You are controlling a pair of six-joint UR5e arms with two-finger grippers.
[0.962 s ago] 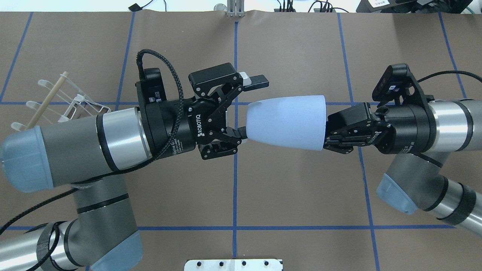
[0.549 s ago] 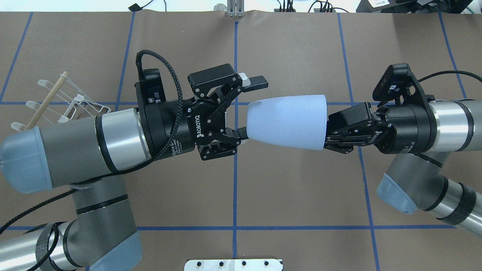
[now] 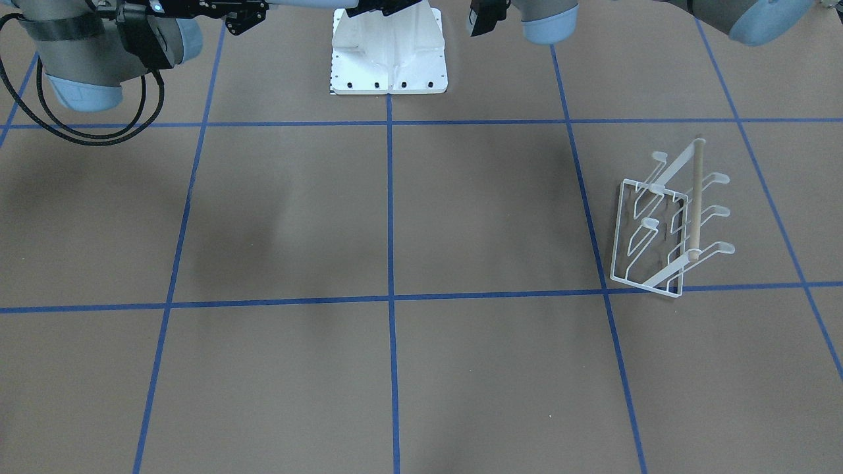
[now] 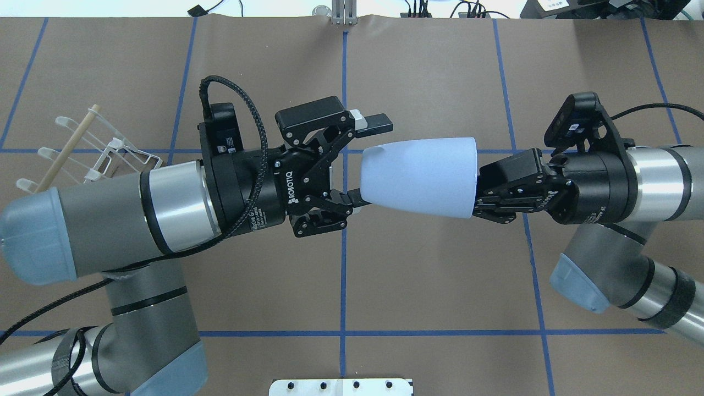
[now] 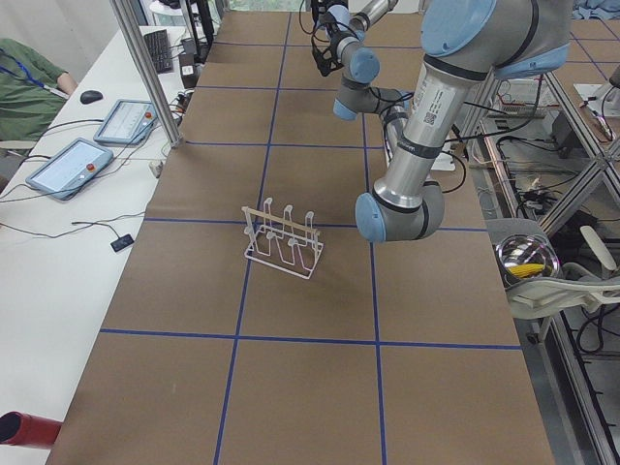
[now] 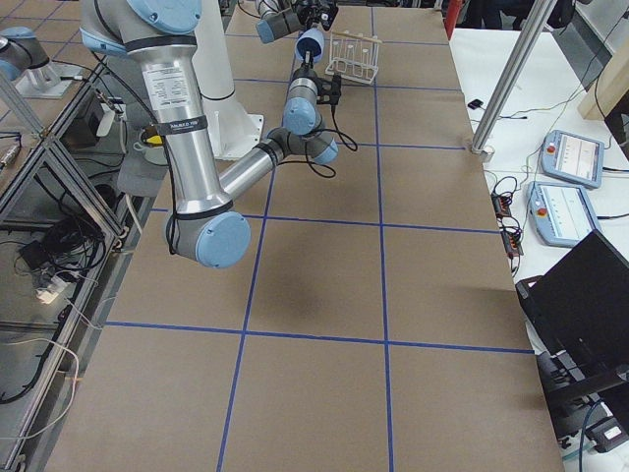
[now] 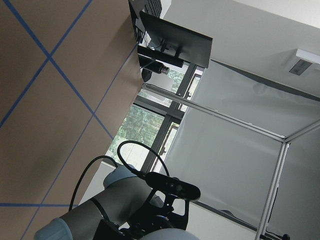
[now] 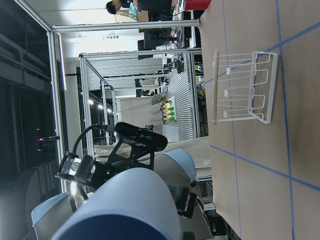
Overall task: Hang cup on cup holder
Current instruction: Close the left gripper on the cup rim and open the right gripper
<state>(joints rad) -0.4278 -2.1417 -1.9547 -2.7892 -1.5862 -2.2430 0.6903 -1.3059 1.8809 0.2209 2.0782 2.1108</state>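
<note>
The pale-blue cup (image 4: 418,177) lies level in the air above the table's middle, its wide rim to the right. My right gripper (image 4: 477,190) is shut on that rim. My left gripper (image 4: 369,159) is open at the cup's narrow base: its upper finger (image 4: 377,121) is clear of the cup and its lower finger (image 4: 352,199) is at the base edge. The cup also shows in the right wrist view (image 8: 120,210). The white wire cup holder (image 4: 102,148) with its wooden rod stands far left, partly behind my left arm, and shows empty in the front view (image 3: 672,224).
The white bolted base plate (image 4: 341,386) is at the near edge, and a metal post (image 4: 344,14) is at the far edge. Blue tape lines cross the brown table. Tablets (image 5: 87,145) lie on the side bench.
My left gripper has barely moved, still open. The cup and my right gripper have barely moved.
</note>
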